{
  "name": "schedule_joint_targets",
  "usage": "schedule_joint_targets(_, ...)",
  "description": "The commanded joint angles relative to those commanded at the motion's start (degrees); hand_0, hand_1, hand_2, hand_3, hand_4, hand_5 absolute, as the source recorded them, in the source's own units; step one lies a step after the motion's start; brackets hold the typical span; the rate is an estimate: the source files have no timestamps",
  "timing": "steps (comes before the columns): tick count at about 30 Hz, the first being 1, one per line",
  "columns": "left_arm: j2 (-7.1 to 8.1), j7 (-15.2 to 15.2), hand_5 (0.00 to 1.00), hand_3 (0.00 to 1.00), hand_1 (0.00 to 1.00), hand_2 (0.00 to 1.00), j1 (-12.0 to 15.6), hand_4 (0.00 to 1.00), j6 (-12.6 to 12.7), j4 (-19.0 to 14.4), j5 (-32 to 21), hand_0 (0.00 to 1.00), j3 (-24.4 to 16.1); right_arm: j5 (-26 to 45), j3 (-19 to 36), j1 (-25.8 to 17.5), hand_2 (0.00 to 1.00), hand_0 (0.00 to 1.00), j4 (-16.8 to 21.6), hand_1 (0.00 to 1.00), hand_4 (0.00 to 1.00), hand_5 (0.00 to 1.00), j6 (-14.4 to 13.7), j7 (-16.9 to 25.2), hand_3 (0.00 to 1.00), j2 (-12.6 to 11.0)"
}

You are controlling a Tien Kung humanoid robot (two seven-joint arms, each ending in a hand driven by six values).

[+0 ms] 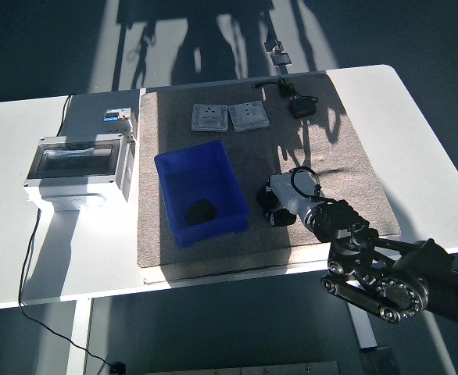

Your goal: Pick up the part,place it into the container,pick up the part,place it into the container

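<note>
A blue container [177, 169] sits on the brown mat, and one black part [201, 210] lies inside it. My right hand [280, 205] reaches in from the lower right and hovers low over the mat just right of the container. Dark shapes [269, 198] sit under the hand's pale palm. I cannot tell whether they belong to the hand or are a second part, nor whether anything is grasped. My left arm is out of sight.
Two grey switch plates [229, 117] lie at the back of the mat [354, 168], and a black adapter with its cable [299, 106] lies at the back right. A white electrical box [76, 166] stands on the table to the left.
</note>
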Motion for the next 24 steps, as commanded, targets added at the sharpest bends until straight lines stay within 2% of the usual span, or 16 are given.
schedule_joint_targets(1, 0.0, 0.01, 0.849, 0.568, 0.573, 0.442, 0.02, 0.623, -0.01, 0.0, 0.02, 0.675, -0.01, -0.02, 0.03, -0.02, 0.659, 0.908, -0.01, 0.728, 0.379, 0.022, -0.1, 0.06, 0.521, 0.01)
schedule_joint_targets(2, 0.01, 0.01, 0.851, 0.567, 0.573, 0.441, 0.04, 0.624, -0.01, 0.0, 0.05, 0.675, -0.02, -0.06, 0.1, -0.04, 0.644, 0.909, -0.02, 0.723, 0.328, 0.058, -0.31, 0.15, 0.474, 0.02)
schedule_joint_targets(7, 0.0, 0.01, 0.851, 0.567, 0.573, 0.441, 0.1, 0.624, -0.01, 0.0, 0.13, 0.675, -0.04, -0.29, 0.98, -0.13, 0.644, 0.909, 0.02, 0.723, 0.328, 0.058, -2.02, 0.87, 0.474, -0.12)
schedule_joint_targets(8, 0.0, 0.01, 0.852, 0.567, 0.574, 0.441, 0.1, 0.624, -0.01, 0.0, 0.13, 0.675, -0.04, -0.36, 1.24, -0.14, 0.625, 0.889, 0.06, 0.695, 0.319, 0.074, -2.42, 1.03, 0.448, -0.17)
schedule_joint_targets(13, -0.01, 0.03, 0.852, 0.567, 0.574, 0.441, 0.1, 0.624, 0.0, 0.0, 0.04, 0.675, -0.06, -0.77, 3.69, 0.05, 0.625, 0.889, 0.65, 0.695, 0.319, 0.074, -5.57, 2.14, 0.448, -0.69)
schedule_joint_targets(19, 0.14, 0.04, 0.85, 0.565, 0.574, 0.441, 0.12, 0.623, 0.03, 0.0, 0.14, 0.676, -0.28, 2.21, 5.9, 1.52, 0.623, 0.881, 1.15, 0.683, 0.298, 0.084, -12.02, 5.05, 0.443, -1.1)
schedule_joint_targets(24, 0.3, 0.04, 0.851, 0.564, 0.574, 0.441, 0.07, 0.624, 0.05, 0.0, 0.2, 0.676, -0.36, 9.52, 2.55, 4.21, 0.62, 0.869, 1.46, 0.664, 0.294, 0.085, -18.0, 9.34, 0.443, -0.26)
